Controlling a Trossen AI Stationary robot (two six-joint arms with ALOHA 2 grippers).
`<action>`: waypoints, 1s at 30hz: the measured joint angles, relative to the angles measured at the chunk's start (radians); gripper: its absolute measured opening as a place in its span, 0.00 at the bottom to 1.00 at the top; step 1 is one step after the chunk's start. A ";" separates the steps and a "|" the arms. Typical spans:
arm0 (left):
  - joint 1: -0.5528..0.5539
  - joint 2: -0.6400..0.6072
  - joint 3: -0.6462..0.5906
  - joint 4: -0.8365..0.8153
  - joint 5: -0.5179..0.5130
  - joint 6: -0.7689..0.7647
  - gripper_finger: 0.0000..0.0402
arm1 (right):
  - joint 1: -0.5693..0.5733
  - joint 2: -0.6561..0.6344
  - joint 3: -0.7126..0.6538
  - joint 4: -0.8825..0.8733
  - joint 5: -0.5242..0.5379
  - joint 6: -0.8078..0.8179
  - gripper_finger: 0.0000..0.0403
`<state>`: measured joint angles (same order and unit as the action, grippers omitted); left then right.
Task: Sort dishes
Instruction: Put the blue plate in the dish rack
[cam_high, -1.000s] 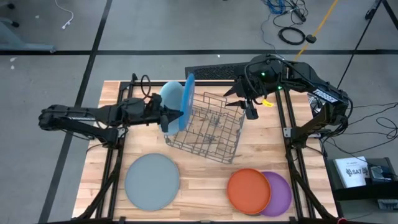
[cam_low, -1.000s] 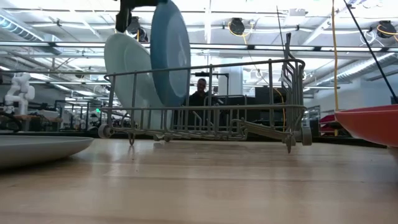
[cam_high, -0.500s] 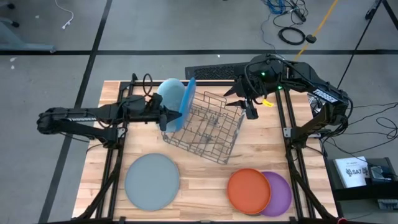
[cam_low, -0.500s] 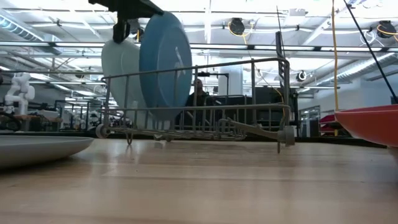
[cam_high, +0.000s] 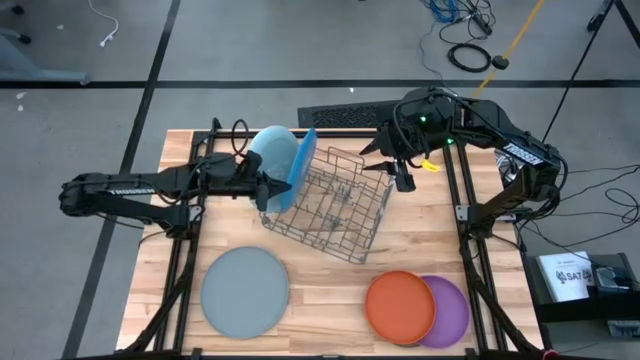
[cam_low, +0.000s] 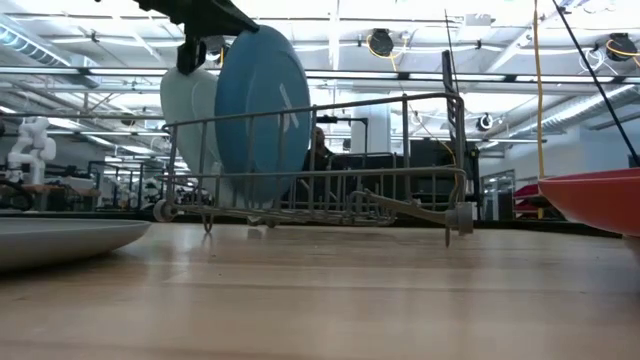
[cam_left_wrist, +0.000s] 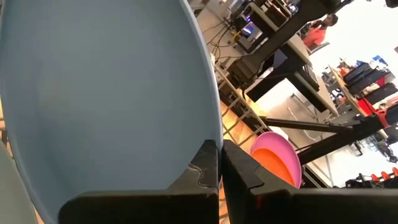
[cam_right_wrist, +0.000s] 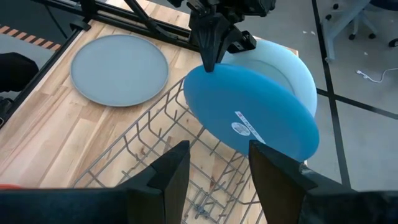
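Plates: five (cam_high: 245, 289), rack (cam_high: 335, 210) one

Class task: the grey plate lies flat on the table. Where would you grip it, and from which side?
Grip the grey plate by its rim, probably at the edge nearest the left tool. It lies flat on the table, so a finger must slip under the slightly raised lip from the side, not from above.

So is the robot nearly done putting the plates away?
Not yet. The pale blue plate already stands in the dish rack. The left claw is shut on the blue plate, tilting it in. The grey plate, orange plate and purple plate lie on the table.
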<state>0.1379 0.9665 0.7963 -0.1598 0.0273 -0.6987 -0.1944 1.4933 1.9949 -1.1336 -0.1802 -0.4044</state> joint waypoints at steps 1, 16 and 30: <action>0.000 0.000 0.000 0.001 0.000 0.000 0.00 | 0.000 0.000 0.000 0.000 0.000 0.000 0.39; 0.000 0.000 0.000 -0.011 0.018 0.002 0.00 | 0.000 0.015 0.000 0.003 -0.001 0.008 0.39; -0.001 0.001 0.000 -0.007 0.003 -0.002 0.00 | -0.015 0.257 0.000 0.073 0.051 -0.149 0.34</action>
<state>0.1372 0.9676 0.7963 -0.1665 0.0305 -0.7006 -0.2098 1.7499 1.9953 -1.0603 -0.1292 -0.5533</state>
